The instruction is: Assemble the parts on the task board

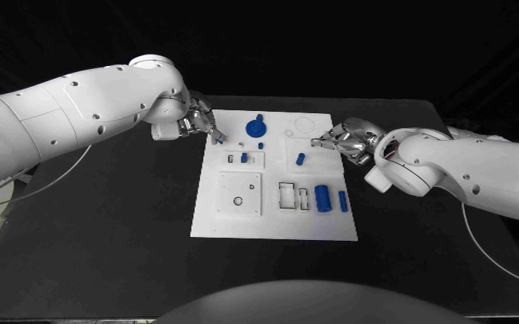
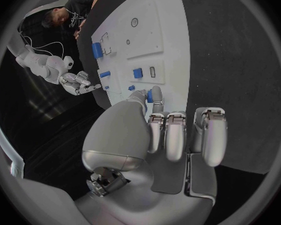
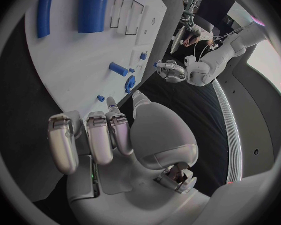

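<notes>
The white task board (image 1: 276, 223) lies mid-table. On it are a round blue part (image 1: 256, 127), a small blue peg (image 1: 301, 159), a thick blue cylinder (image 1: 321, 198) and a slim blue bar (image 1: 343, 201). My left hand (image 1: 198, 122) hovers at the board's far left corner and pinches a small blue part (image 2: 155, 94) between thumb and a finger. My right hand (image 1: 345, 142) hangs over the board's right edge with its fingers closed and nothing in them. The cylinder (image 3: 93, 7) and bar (image 3: 45, 12) lie nearer to me than that hand's fingers (image 3: 90, 137).
A raised square plate with a black ring (image 1: 238, 202) sits at the board's near left. Rectangular slots (image 1: 288, 196) lie beside the cylinder. A small blue block (image 1: 244, 157) stands in a slot mid-board. Black table (image 1: 108, 234) surrounds the board.
</notes>
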`<action>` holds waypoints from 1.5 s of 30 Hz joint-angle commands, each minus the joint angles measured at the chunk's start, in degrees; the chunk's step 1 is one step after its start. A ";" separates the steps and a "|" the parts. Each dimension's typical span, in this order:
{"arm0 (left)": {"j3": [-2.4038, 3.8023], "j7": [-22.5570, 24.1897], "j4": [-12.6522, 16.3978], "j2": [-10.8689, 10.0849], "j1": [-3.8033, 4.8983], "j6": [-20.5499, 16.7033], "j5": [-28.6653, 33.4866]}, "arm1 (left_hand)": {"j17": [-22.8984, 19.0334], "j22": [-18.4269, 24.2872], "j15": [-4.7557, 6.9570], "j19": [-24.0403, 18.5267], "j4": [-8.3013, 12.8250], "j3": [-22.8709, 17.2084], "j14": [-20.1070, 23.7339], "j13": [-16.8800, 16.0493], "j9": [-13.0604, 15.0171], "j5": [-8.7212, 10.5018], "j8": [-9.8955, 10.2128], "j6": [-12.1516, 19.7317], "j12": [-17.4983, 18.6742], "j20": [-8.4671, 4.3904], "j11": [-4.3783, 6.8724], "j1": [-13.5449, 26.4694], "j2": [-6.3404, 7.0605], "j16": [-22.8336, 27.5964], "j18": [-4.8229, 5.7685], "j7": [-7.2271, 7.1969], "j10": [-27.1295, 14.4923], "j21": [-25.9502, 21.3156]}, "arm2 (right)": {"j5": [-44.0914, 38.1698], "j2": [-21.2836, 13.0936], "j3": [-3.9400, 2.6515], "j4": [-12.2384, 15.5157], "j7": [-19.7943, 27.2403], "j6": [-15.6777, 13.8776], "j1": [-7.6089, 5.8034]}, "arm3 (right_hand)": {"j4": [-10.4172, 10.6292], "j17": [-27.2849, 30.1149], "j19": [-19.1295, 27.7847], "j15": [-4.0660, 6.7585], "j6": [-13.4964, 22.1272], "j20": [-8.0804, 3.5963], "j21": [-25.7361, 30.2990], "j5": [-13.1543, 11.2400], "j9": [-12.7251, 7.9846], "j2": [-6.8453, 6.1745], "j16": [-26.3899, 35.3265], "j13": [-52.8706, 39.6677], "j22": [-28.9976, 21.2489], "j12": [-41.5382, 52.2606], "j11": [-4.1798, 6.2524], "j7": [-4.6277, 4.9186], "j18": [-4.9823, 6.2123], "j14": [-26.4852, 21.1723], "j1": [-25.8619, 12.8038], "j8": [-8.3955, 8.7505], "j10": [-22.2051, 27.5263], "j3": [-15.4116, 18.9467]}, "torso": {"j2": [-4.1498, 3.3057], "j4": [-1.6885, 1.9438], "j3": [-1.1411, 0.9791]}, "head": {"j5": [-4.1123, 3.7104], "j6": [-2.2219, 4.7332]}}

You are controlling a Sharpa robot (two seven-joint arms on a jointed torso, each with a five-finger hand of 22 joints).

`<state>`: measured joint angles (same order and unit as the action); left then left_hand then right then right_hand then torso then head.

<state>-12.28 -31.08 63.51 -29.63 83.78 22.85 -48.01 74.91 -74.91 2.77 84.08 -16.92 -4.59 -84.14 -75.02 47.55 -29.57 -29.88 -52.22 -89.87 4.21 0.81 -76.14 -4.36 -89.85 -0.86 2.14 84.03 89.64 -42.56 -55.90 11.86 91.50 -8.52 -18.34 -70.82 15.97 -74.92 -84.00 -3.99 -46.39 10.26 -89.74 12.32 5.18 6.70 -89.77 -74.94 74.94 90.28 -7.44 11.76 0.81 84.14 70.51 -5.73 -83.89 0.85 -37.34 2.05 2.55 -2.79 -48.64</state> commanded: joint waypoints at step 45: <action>-0.26 -7.34 1.10 2.94 -1.84 3.40 -0.19 | 15.09 -15.09 0.48 5.92 0.09 -1.73 -5.86 -14.98 -0.06 -1.25 0.44 -0.54 -0.13 -0.36 0.32 -0.31 0.29 -0.15 0.86 -0.10 5.97 0.36 | -0.51 0.24 0.03 0.19 0.28 0.36 0.05 | -0.28 -15.08 -6.00 -0.40 0.27 0.25 -0.26 0.45 0.08 0.33 -0.23 -15.06 15.06 -0.28 -0.40 0.19 -0.81 5.86 0.19 -0.39 -6.11 0.21 | -0.07 -0.03 0.06 | 0.70 -0.23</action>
<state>-12.55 -38.34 64.64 -26.90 82.04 25.63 -47.09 74.94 -74.91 2.98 84.08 -16.84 -5.93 -83.93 -75.00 47.52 -30.49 -29.45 -52.53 -89.87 4.21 0.81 -75.75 -3.97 -89.85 -0.86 1.86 84.03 89.64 -42.57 -55.68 11.86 91.60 -8.50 -18.38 -70.81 15.97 -74.91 -84.00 -3.99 -46.39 10.26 -89.74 12.55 5.20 6.70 -89.77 -74.95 74.91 90.29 -7.44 11.76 0.81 84.13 70.51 -5.73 -83.89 0.85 -37.42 1.99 2.58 -1.98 -48.85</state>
